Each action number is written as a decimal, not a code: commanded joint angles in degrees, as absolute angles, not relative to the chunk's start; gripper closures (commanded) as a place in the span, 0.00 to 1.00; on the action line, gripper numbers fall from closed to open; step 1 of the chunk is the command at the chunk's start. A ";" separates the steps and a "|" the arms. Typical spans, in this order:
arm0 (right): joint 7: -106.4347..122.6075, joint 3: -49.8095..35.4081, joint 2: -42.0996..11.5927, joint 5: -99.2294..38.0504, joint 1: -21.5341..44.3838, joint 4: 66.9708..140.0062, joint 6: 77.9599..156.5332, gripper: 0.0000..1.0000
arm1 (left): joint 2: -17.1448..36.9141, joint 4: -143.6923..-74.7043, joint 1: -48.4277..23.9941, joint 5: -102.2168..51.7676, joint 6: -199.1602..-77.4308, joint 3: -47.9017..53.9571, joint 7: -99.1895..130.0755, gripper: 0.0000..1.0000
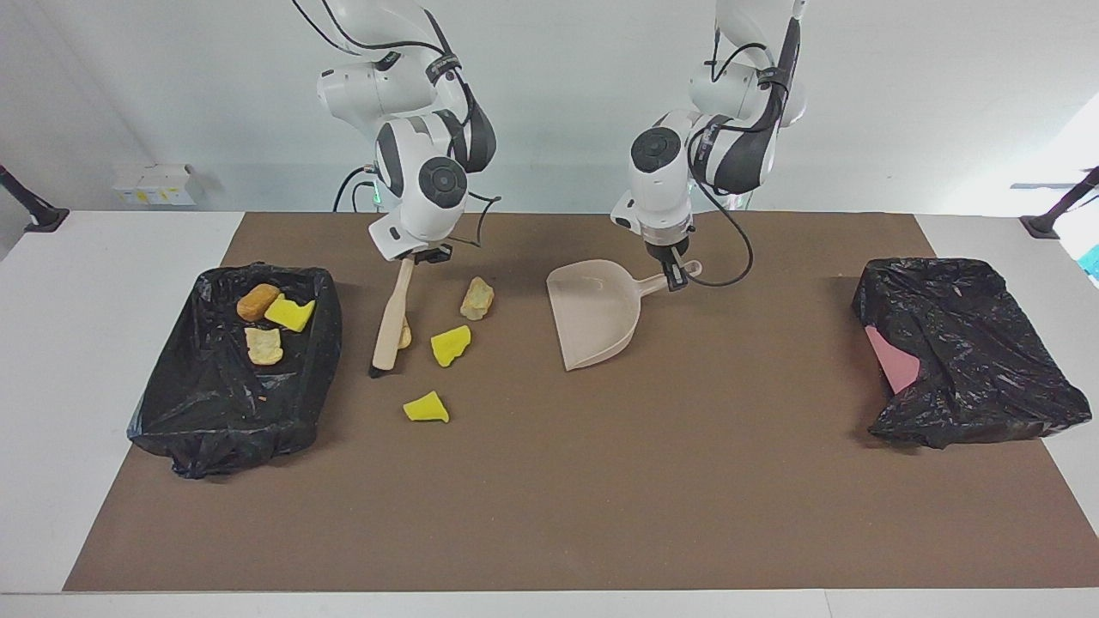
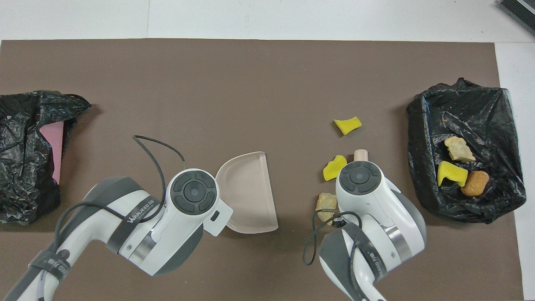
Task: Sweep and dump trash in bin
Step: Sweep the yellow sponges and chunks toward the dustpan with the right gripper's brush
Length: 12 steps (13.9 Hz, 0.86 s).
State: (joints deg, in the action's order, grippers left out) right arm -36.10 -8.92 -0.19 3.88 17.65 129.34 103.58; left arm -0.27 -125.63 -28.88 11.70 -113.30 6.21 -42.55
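My right gripper (image 1: 421,255) is shut on the top of a wooden brush (image 1: 391,322), whose bristles touch the brown mat. A beige trash chunk (image 1: 404,335) peeks from beside the brush. On the mat close by lie a beige lump (image 1: 476,298) and two yellow wedges (image 1: 450,345) (image 1: 426,408). My left gripper (image 1: 678,276) is shut on the handle of the beige dustpan (image 1: 597,313), which rests on the mat with its mouth toward the loose trash. The black-lined bin (image 1: 215,403) at the right arm's end holds an orange-brown lump (image 1: 258,301), a yellow wedge (image 1: 290,312) and a beige chunk (image 1: 264,345).
A second box wrapped in a black bag (image 1: 970,360), pink showing at one side, sits at the left arm's end. The brown mat (image 1: 549,498) covers most of the white table. In the overhead view both wrists hide their grippers; the dustpan (image 2: 250,192) shows beside the left one.
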 commanded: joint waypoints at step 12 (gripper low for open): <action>-34.27 -9.49 -2.29 -11.69 33.39 123.85 109.34 1.00 | -2.63 -130.42 -28.74 12.74 -119.26 5.54 -41.13 1.00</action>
State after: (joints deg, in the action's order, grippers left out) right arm -35.33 -9.34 -1.41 -9.83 32.68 125.75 109.23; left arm -0.68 -127.32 -28.86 11.70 -116.11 5.86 -42.41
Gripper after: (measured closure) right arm 0.740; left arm 0.687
